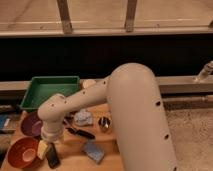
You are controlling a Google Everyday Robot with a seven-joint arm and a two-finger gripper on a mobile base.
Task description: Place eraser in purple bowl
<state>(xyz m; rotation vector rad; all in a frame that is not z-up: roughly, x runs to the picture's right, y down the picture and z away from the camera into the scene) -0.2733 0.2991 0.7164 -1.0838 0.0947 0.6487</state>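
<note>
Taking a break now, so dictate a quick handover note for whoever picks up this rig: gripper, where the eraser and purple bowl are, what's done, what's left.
Gripper: open, holding nothing, low over the front left of the table, right beside the eraser.
Eraser: lying on the table by the red-orange bowl; whether the gripper touches it cannot be told.
Purple bowl: just behind, partly hidden by the arm's wrist; no eraser in the part that shows.
Done: the approach to the eraser.
Left: close on the eraser, lift it, carry it back over the purple bowl, release.
</note>
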